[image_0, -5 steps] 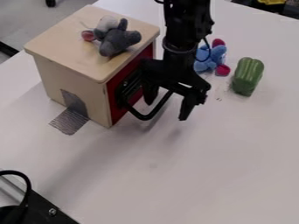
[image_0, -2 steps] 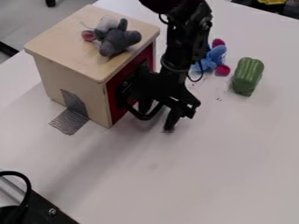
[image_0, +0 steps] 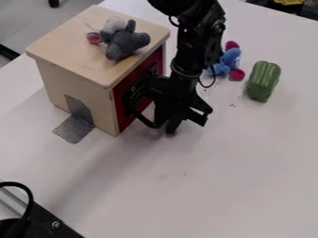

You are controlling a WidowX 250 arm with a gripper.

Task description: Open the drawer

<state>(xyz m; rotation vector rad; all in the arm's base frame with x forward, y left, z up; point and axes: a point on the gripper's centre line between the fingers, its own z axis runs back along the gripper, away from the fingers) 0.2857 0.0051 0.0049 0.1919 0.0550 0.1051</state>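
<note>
The black gripper (image_0: 166, 126) hangs low in front of the wooden box, its two fingers closed around the outer end of the drawer's black handle (image_0: 142, 119). The drawer's red front (image_0: 124, 120) is on the box's right side and sits flush with the wooden frame, so the drawer is closed. Part of the red front and of the handle is hidden behind the gripper and arm.
A grey plush mouse (image_0: 126, 41) lies on top of the wooden box (image_0: 68, 46). Behind and right of the arm are a blue plush toy (image_0: 228, 61) and a green pepper (image_0: 263, 81). Black hardware (image_0: 46, 223) occupies the lower left corner.
The gripper has come down and slightly left toward the handle. Its fingers, wide apart earlier, have drawn together on the handle. The box and toys have not moved.
</note>
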